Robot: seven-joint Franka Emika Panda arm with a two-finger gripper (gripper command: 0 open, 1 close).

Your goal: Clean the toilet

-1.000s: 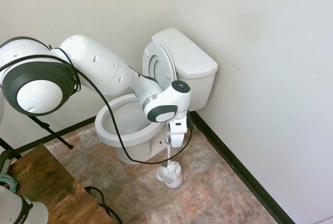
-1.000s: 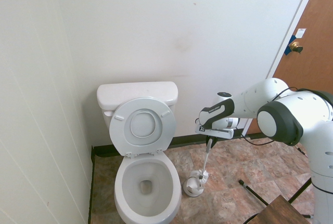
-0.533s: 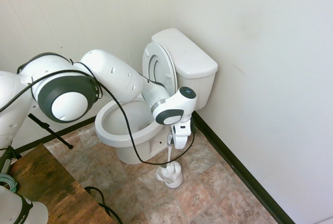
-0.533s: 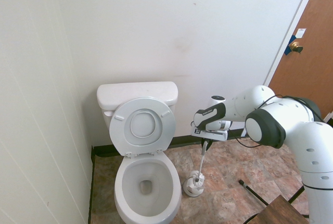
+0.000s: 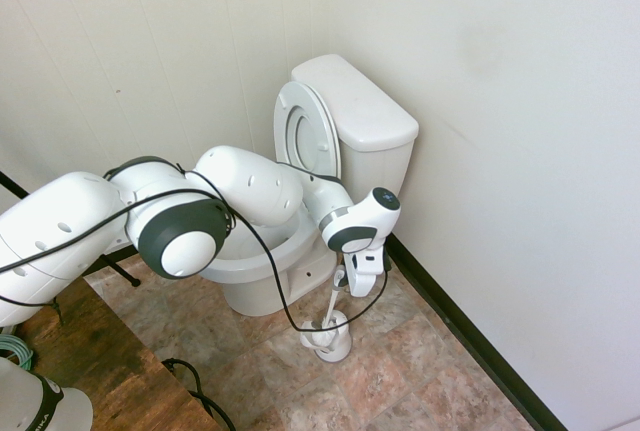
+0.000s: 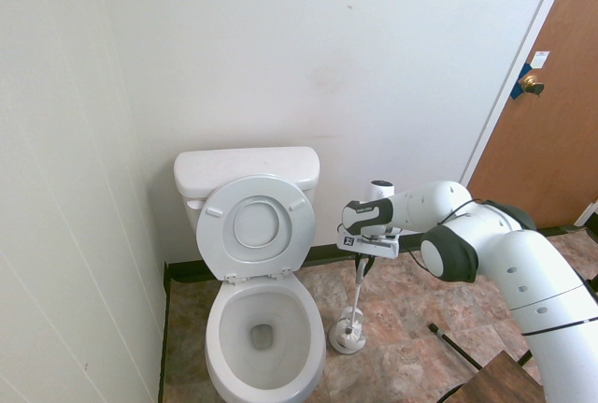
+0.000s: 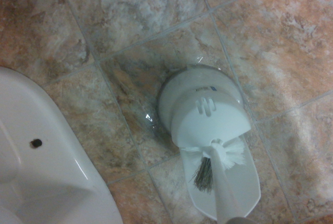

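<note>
The white toilet [image 5: 262,263] stands in the corner with seat and cover [image 6: 257,226] raised against the tank [image 5: 358,109]; its bowl [image 6: 264,330] is uncovered. Beside its base, a white brush holder [image 5: 326,338] rests on the tiled floor. A white toilet brush handle [image 5: 331,306] rises from it at a slant. My gripper [image 5: 353,287] is shut on the handle's top, also seen as gripper [image 6: 363,255] above the holder [image 6: 346,336]. In the wrist view the brush head [image 7: 219,154] sits in the holder's [image 7: 202,108] open mouth, near the toilet base [image 7: 41,172].
A black baseboard [image 5: 470,341] runs along the wall close behind the holder. A wooden table corner [image 5: 95,356] lies at the near left. A brown door [image 6: 551,113] stands to the right of the arm.
The arm has stretched further out and the gripper has shifted toward the wall and tank side, tilting the brush handle. The holder has stayed in place.
</note>
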